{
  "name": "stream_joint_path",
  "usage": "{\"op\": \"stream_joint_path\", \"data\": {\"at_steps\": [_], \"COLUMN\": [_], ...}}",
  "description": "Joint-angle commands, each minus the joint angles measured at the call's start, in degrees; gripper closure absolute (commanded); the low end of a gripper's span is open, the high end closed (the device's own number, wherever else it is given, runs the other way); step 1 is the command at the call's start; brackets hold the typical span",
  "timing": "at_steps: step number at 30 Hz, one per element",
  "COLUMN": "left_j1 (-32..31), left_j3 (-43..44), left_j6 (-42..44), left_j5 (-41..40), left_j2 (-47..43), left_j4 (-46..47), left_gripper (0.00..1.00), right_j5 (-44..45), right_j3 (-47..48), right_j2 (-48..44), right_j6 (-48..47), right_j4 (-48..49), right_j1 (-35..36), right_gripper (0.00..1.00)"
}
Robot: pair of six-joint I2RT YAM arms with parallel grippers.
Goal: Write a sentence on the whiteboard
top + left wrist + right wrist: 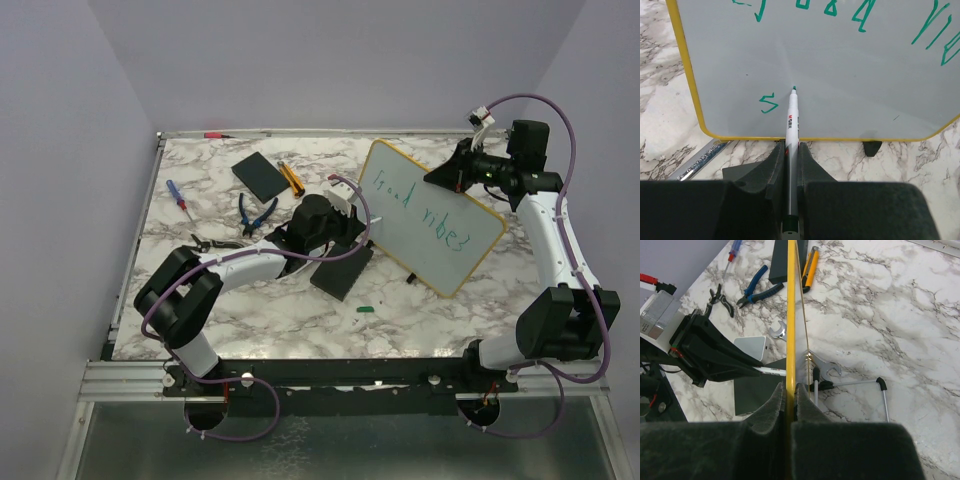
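i see the whiteboard (430, 215) propped up at centre right of the top view, its long axis and green sentence (415, 208) running upper left to lower right. my right fingers (772, 405) pinch its yellow rim. my left fingers (775, 167) clamp the marker (792, 130), tip up-frame on the board.

pliers (257, 213) left of whiteboard (425, 250), screwdriver (178, 196) farther left
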Motion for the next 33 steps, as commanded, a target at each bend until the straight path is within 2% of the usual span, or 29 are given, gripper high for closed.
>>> {"op": "stream_joint_path", "data": {"at_steps": [1,33], "left_j1": [-0.1,-1.7], "left_j3": [0.3,-1.2], "left_j6": [0.4,-0.3], "left_j5": [-1.6,-3.3], "left_j2": [0.9,3.1], "left_j4": [-0.7,-1.8], "left_gripper": [1.00,1.00], "right_j5": [-1.5,-1.6], "right_j3": [-1.4,-1.3], "right_j2": [0.4,0.5], "right_j6": [0.5,0.5], "right_j4": [-3.0,-2.9], "right_j1": [0.7,0.7], "right_gripper": [0.99,0.99]}}
